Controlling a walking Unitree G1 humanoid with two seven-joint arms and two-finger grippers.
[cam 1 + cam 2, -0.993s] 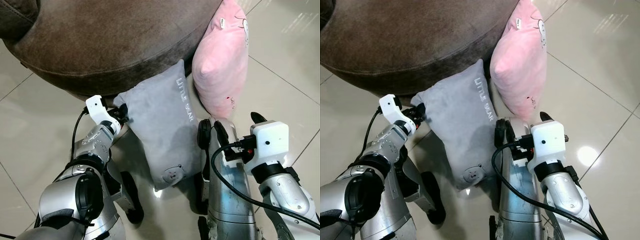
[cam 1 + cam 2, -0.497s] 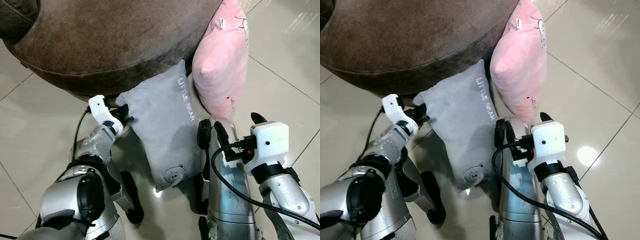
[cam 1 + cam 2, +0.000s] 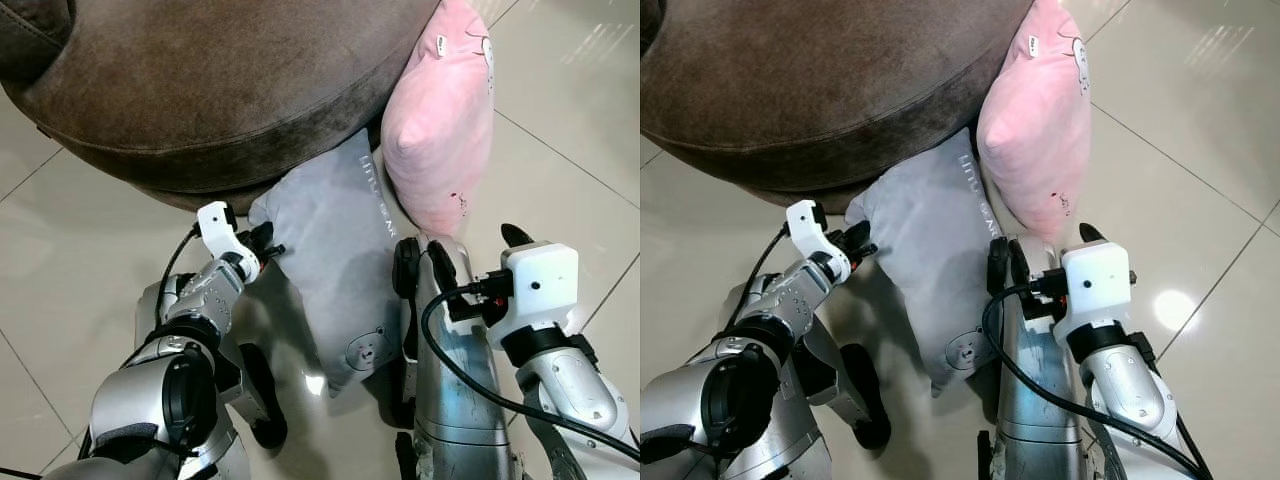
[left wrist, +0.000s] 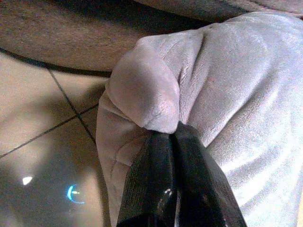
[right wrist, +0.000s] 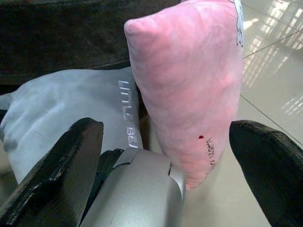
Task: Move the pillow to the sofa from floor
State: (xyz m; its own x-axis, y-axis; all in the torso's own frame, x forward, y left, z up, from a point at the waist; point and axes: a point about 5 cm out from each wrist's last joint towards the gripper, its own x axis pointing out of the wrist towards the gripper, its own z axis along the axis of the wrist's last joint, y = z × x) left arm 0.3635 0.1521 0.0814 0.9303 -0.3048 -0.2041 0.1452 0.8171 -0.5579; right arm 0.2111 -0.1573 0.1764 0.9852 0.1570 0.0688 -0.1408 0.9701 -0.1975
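A grey pillow (image 3: 340, 260) with white lettering and a bear patch lies on the tiled floor, its top resting against the brown sofa (image 3: 220, 80). My left gripper (image 3: 266, 243) is shut on the pillow's left corner; in the left wrist view the black fingers (image 4: 175, 184) pinch a fold of grey fabric (image 4: 147, 99). A pink pillow (image 3: 440, 120) leans upright against the sofa, beside the grey one. My right gripper (image 5: 175, 156) stands open just in front of the pink pillow (image 5: 189, 85), not touching it.
The rounded brown sofa edge is behind both pillows. My own silver legs (image 3: 455, 400) and black feet (image 3: 262, 395) stand close below the grey pillow. Glossy beige floor tiles (image 3: 580, 140) spread out to the right and left.
My left gripper has moved right and slightly down, dragging the grey pillow's corner with it; the pillow has swung and bunched closer to the pink pillow. The right arm stays still.
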